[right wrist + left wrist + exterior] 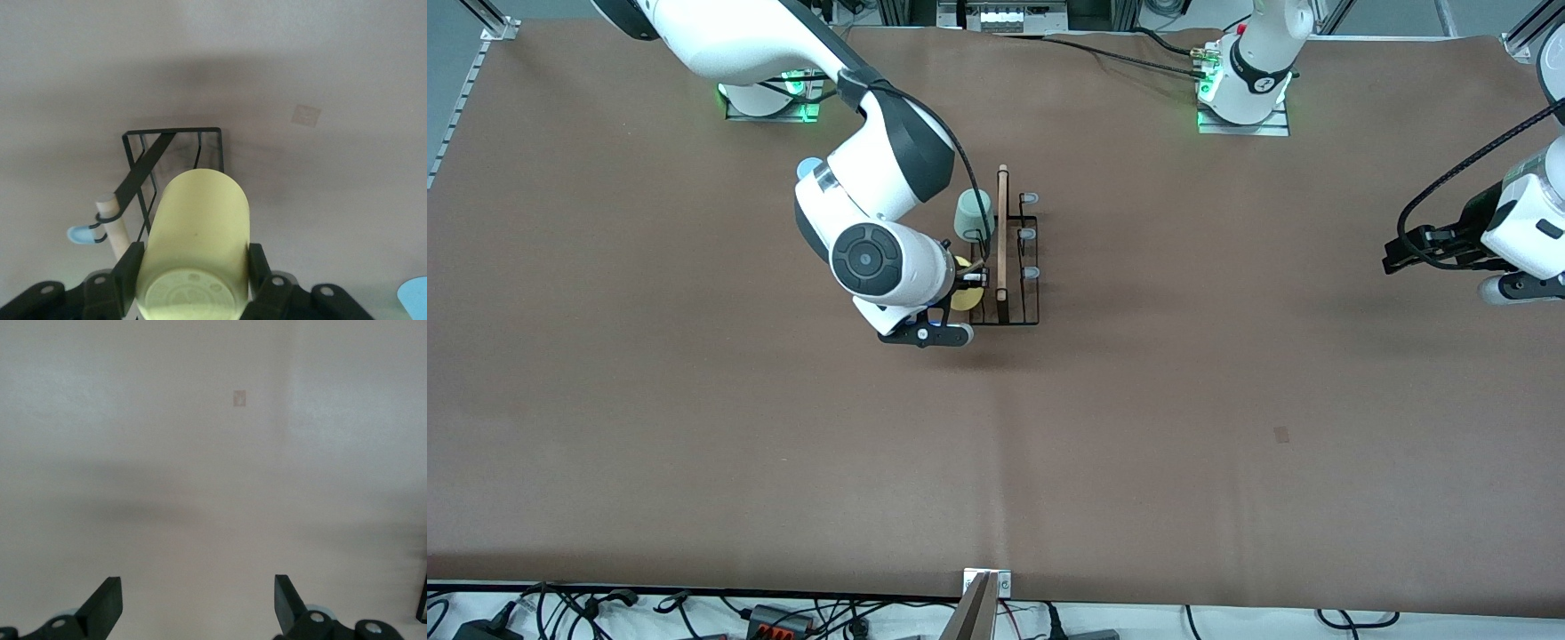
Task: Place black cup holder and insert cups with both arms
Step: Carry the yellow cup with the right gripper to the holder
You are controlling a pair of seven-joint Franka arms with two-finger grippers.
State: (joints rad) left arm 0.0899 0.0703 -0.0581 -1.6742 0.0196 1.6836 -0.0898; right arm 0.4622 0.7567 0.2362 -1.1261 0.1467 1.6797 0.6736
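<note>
Right claw (193, 280), yellow cup (195, 250), over rack (1016, 267)

The yellow cup (963, 294) is largely hidden under the right arm's wrist in the front view; only a sliver shows. The right gripper (193, 280) is cut off by the right wrist view's edge. The left gripper (198, 608) shows fingertips only. The black cup holder (1016, 258) has its pegs toward the right arm's end covered. The blue cup is partly hidden behind the right arm in the front view.
</note>
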